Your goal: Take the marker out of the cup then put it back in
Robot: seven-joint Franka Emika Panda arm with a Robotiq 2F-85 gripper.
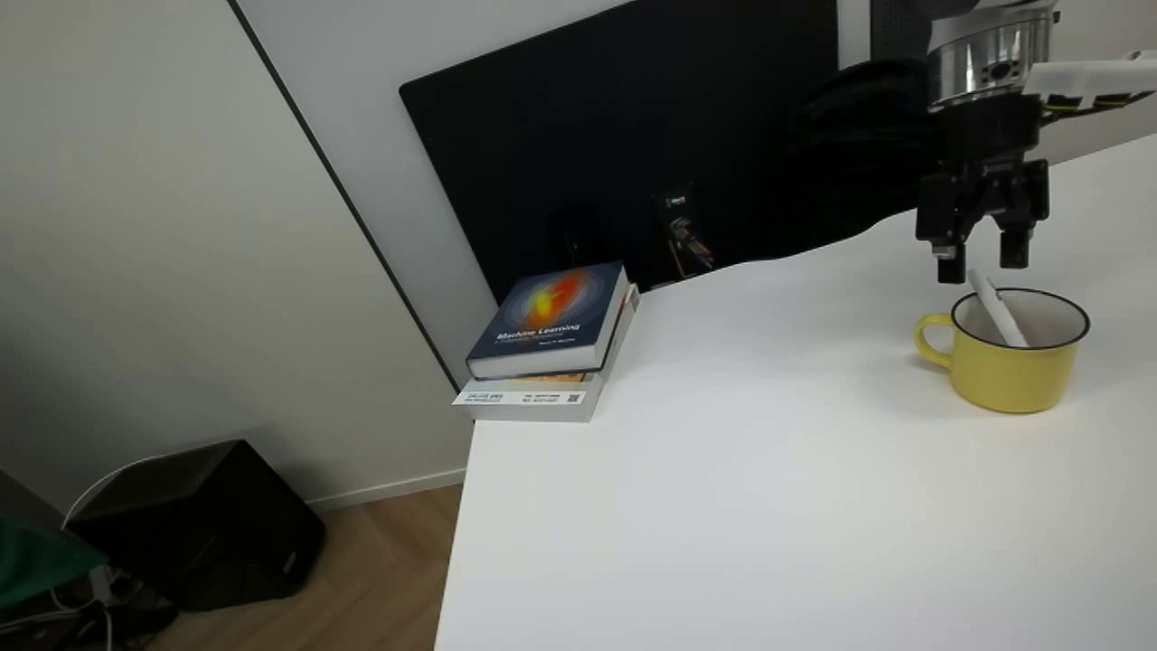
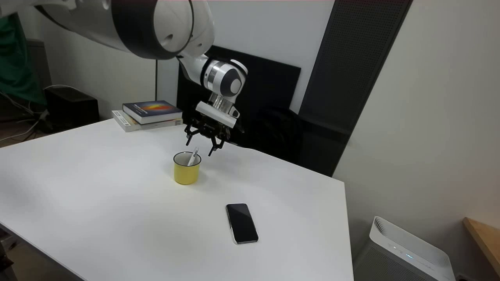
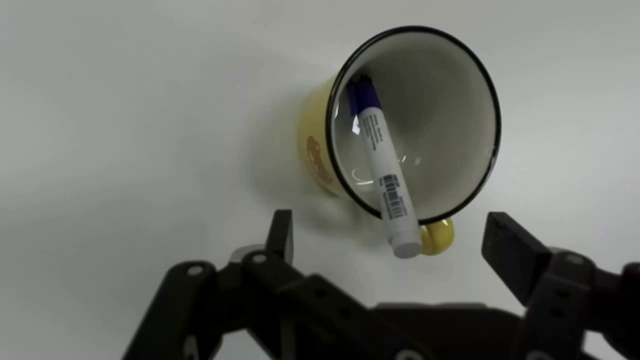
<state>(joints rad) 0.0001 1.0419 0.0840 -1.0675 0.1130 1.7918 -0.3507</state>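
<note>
The yellow cup stands upright on the white table in both exterior views (image 1: 1012, 380) (image 2: 186, 174); the wrist view looks into its pale inside (image 3: 445, 105). The marker (image 1: 999, 312) leans inside the cup. Its dark purple-blue end is down in the cup, and its white end sticks out over the rim near the handle. It also shows in an exterior view (image 2: 193, 157) and the wrist view (image 3: 385, 160). My gripper (image 1: 982, 262) is open and empty just above the cup, apart from both. In the wrist view the marker's white end lies between the spread fingertips (image 3: 390, 230).
Stacked books (image 1: 551, 325) lie at the table's back corner. A phone (image 2: 242, 223) lies on the table near the cup. A black panel (image 1: 633, 154) stands behind the table. A white appliance (image 2: 406, 249) stands beyond the table's edge.
</note>
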